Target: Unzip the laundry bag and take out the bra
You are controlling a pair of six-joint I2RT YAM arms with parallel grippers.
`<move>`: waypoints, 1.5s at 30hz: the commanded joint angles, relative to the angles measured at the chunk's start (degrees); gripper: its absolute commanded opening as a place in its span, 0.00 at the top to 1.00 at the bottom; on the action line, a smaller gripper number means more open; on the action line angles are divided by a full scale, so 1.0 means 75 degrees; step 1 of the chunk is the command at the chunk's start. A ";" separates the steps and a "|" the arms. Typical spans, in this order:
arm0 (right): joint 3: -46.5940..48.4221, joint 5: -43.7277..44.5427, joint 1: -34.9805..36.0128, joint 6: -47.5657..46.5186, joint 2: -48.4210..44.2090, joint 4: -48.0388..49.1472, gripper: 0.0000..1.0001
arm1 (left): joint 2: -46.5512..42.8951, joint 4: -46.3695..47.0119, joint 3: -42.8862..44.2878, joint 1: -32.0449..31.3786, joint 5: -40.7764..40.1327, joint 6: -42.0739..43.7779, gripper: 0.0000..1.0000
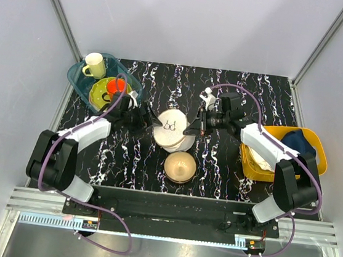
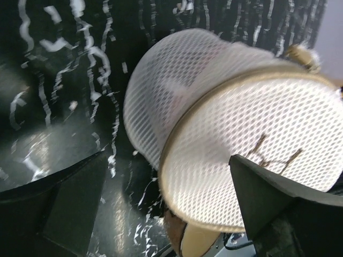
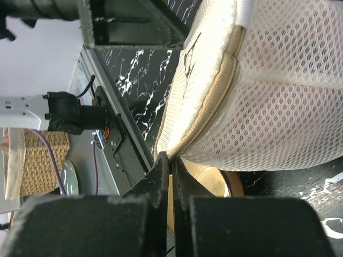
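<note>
The cream-white mesh laundry bag (image 1: 172, 136) stands at the table's middle, its round lid with a small dark bra drawing (image 1: 170, 126) facing up. My left gripper (image 1: 155, 122) is open at the bag's left side. In the left wrist view the fingers (image 2: 69, 209) spread wide with the bag (image 2: 214, 107) between them. My right gripper (image 1: 188, 131) is at the bag's right rim. In the right wrist view it (image 3: 171, 160) is shut on the lid's edge where the closed zip (image 3: 217, 99) runs. The bra drawing is visible.
A round bronze bowl (image 1: 179, 165) sits just in front of the bag. A yellow basket (image 1: 317, 159) at the right holds a dark blue cloth (image 1: 299, 142) and a white cloth. A teal bin (image 1: 77, 75) at the back left holds a cup and dishes.
</note>
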 commanded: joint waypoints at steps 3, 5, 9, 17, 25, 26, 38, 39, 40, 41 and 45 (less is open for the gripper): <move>0.0121 -0.0536 -0.0013 -0.0375 -0.0246 0.0123 1.00 | 0.0791 0.2474 0.0187 -0.0161 0.1371 -0.0615 0.06; 0.0226 -0.0536 -0.0002 -0.0317 -0.0152 0.0193 1.00 | 0.1096 0.2814 0.0269 -0.0220 0.1558 -0.0709 0.11; 0.0378 -0.0279 -0.0002 0.0010 0.0163 0.0368 1.00 | 0.1472 0.3179 0.0515 -0.0326 0.1992 -0.1142 0.30; 0.2169 0.1864 -0.0025 0.0527 0.1265 -0.1152 0.61 | 0.0257 0.1952 0.0528 -0.0431 0.0857 -0.0838 1.00; 0.1061 0.3227 -0.0048 0.2446 -0.0127 -0.0255 0.04 | -0.1573 0.1410 -0.0350 -0.0829 -0.2079 -0.1996 1.00; 0.0850 0.3203 -0.0048 0.3006 -0.0372 -0.0125 0.03 | -0.1772 0.1549 -0.0804 -0.0888 -0.2399 -0.2265 1.00; -0.1917 0.1410 -0.0013 0.6537 0.0221 0.4222 0.04 | -0.2382 0.2453 -0.1582 -0.1662 -0.3679 -0.3241 1.00; -0.1976 0.1363 -0.0013 0.6632 0.0304 0.4468 0.05 | -0.2430 0.2441 -0.1582 -0.1674 -0.3726 -0.3240 1.00; -0.1988 0.1305 -0.0002 0.6737 0.0386 0.4540 0.05 | -0.2500 0.2406 -0.1582 -0.1674 -0.3819 -0.3240 1.00; -0.1988 0.1293 0.0010 0.6750 0.0480 0.4576 0.05 | -0.2616 0.2383 -0.1570 -0.1662 -0.3867 -0.3206 1.00; -0.1825 0.1199 0.0103 0.6773 0.0691 0.4857 0.12 | -0.2781 0.2289 -0.1523 -0.1662 -0.3972 -0.3193 1.00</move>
